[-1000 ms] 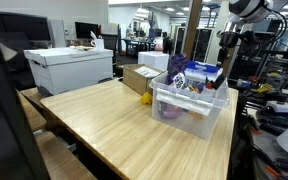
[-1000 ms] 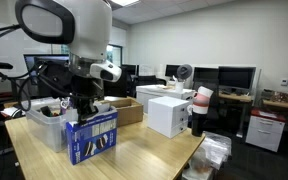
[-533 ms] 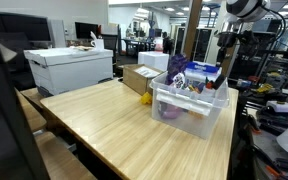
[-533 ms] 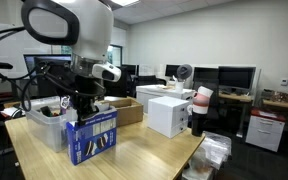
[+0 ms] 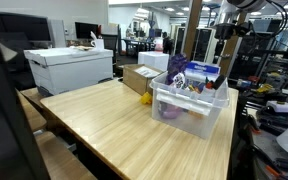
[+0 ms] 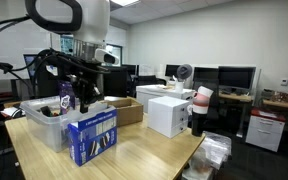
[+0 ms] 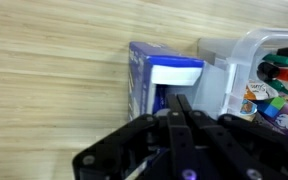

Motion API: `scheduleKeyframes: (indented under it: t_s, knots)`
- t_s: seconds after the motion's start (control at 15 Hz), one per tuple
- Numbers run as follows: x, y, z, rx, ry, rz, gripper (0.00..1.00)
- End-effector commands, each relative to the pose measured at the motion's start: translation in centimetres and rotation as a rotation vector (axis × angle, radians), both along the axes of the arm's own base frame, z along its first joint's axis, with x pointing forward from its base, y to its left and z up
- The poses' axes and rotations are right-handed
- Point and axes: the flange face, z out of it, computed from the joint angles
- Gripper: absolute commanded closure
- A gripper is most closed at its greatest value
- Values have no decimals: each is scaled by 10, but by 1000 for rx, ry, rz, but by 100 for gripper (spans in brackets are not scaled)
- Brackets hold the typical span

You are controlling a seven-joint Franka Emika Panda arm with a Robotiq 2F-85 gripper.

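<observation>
Wrist view is looking straight down past the black two-finger gripper [image 7: 180,100], whose fingers are pressing together with nothing between them, onto the upright blue-and-white cardboard box [image 7: 160,84] that is standing on the light wooden table [image 7: 54,70]. One end of the box is sitting just beside, perhaps touching, the wall of the clear plastic bin [image 7: 234,55], where coloured markers [image 7: 276,74] are lying. In an exterior view the gripper [image 6: 83,102] is hanging just above the box's top edge, with the bin [image 6: 42,118] behind. Judging from this, working on the box well is going to mean spreading the fingers fully once the gripper is hanging higher, not near the cardboard. It is also going to mean centring over the box's narrow top and turning the wrist so the fingers are closing across its thin faces. The finger on the bin side is going to need watching, since the gap there is looking too tight to enter, and a tall, light box like this is likely to tip under any sideways nudge.
</observation>
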Motion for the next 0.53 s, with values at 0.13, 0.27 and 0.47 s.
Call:
scheduleKeyframes:
  t_s: [0.13,0.27,0.47]
  knots:
    - [1,4,24,-28,-24,22,95]
    - [0,21,37,-22,-70,46,95]
    - [3,39,46,-25,-95,89,95]
